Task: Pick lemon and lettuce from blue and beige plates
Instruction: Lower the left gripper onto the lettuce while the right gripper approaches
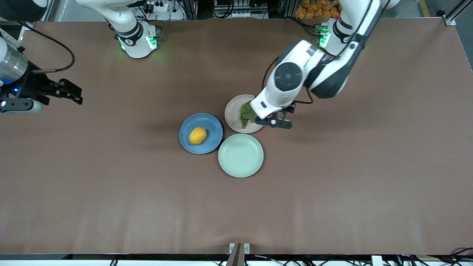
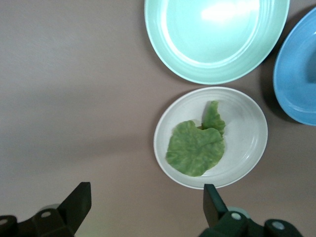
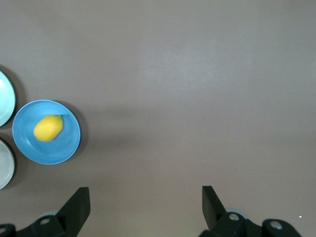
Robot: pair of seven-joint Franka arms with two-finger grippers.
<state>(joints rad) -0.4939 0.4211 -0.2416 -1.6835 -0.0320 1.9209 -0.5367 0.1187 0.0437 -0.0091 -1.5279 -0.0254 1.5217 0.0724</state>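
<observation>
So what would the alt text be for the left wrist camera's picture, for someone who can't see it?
A crinkled green lettuce leaf lies on a pale beige plate on a brown table. The left gripper hangs open above the table beside that plate. An empty mint-green plate and the edge of a blue plate sit close by.

The front view looks down from high across the table, facing both arm bases. Each wrist view looks straight down, much closer. All 3 views share the blue plate.
</observation>
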